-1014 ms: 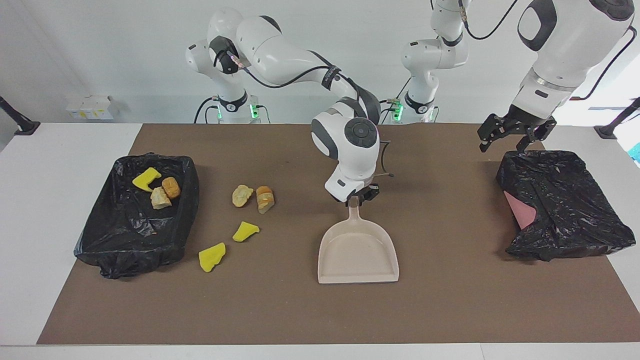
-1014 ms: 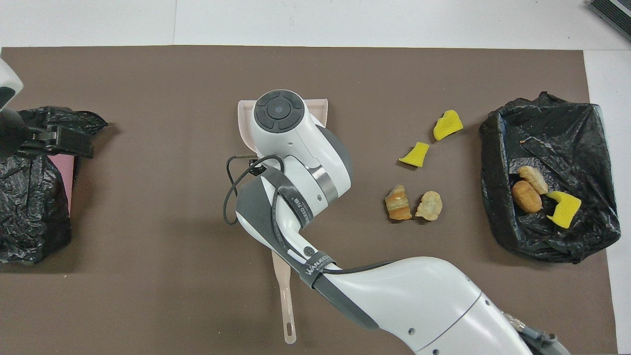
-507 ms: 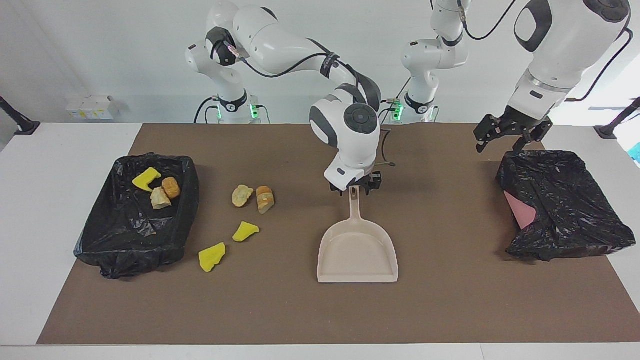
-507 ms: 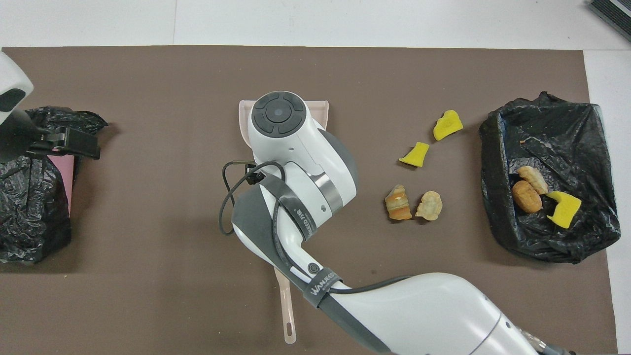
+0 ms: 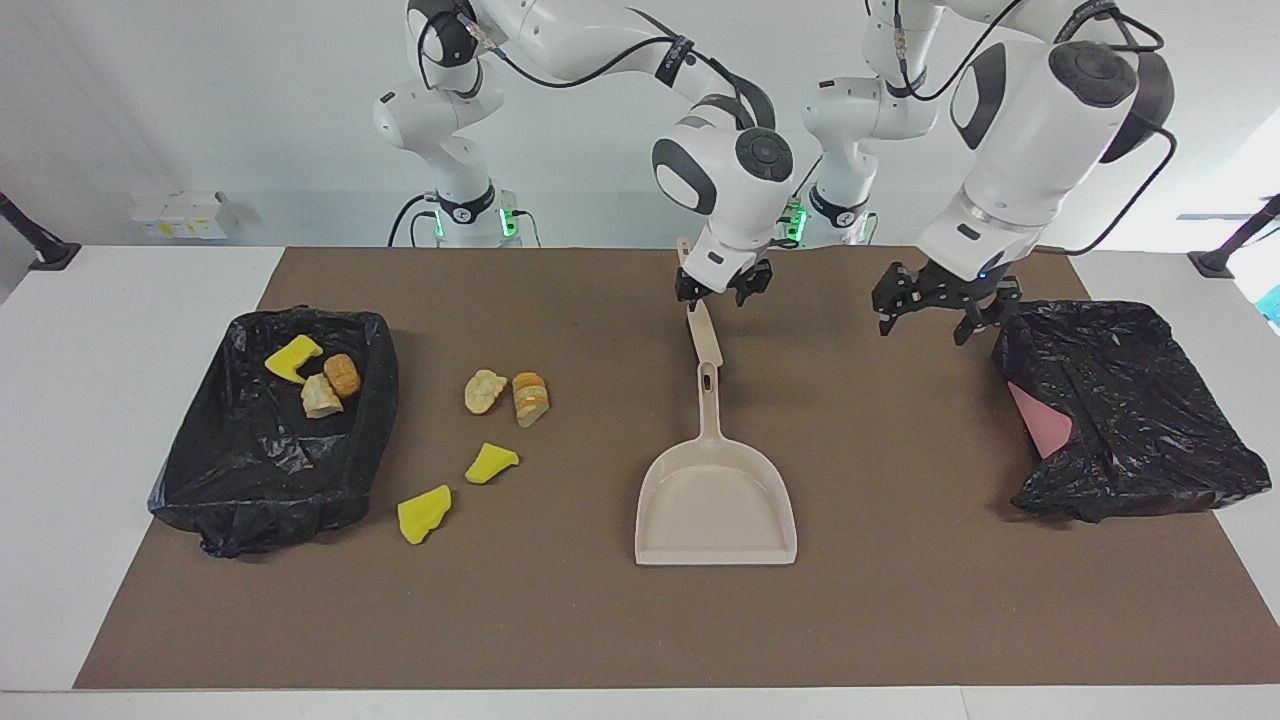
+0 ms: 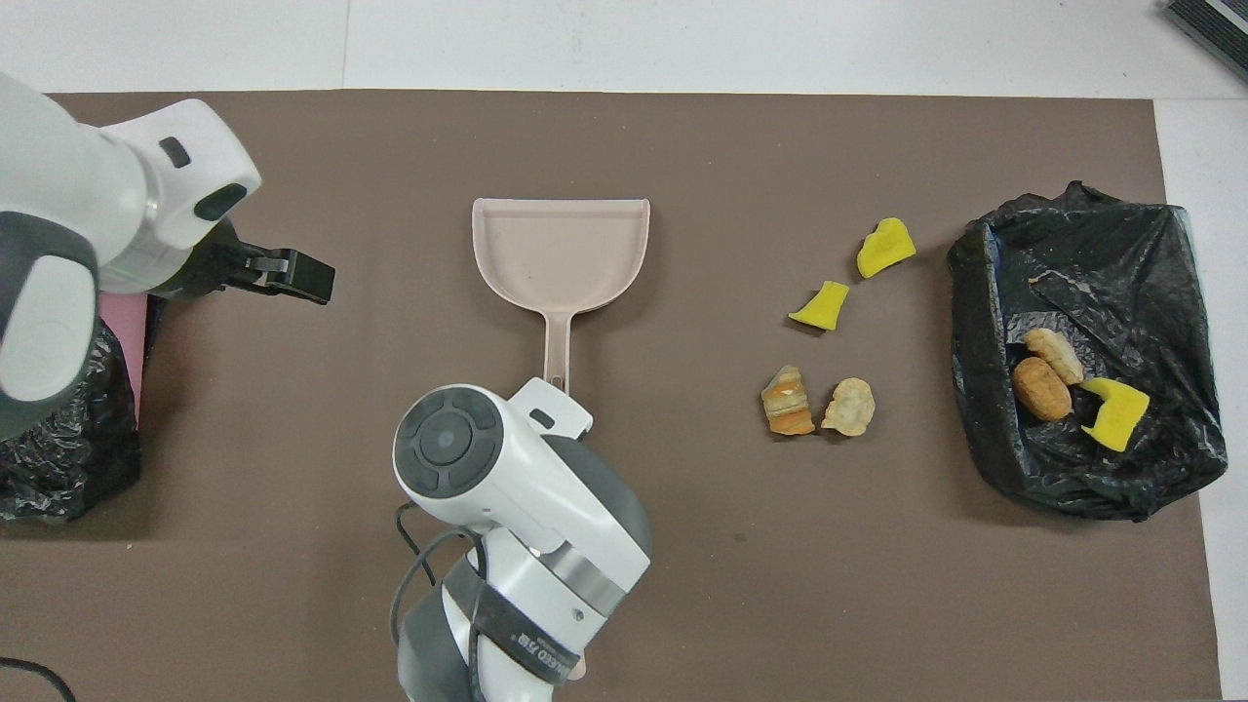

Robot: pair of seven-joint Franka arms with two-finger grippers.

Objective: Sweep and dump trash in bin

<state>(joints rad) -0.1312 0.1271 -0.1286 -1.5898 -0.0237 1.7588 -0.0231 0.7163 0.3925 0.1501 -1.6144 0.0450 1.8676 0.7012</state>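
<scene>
The right gripper [image 5: 723, 285] is hovering with its jaws spread over a beige handle [image 5: 703, 335] that is lying just nearer the robots than the dustpan [image 5: 716, 500], which is sitting mid-surface. The left gripper [image 5: 935, 310], jaws spread wide, is hanging over the mat [image 5: 900, 620] beside the black-bagged bin [image 5: 1130, 420] at the left arm's end. Of the trash [image 5: 491, 463], four scraps are lying on the mat between the dustpan and the lined bin [image 5: 270, 470] at the right arm's end, and three are resting inside that bin.
</scene>
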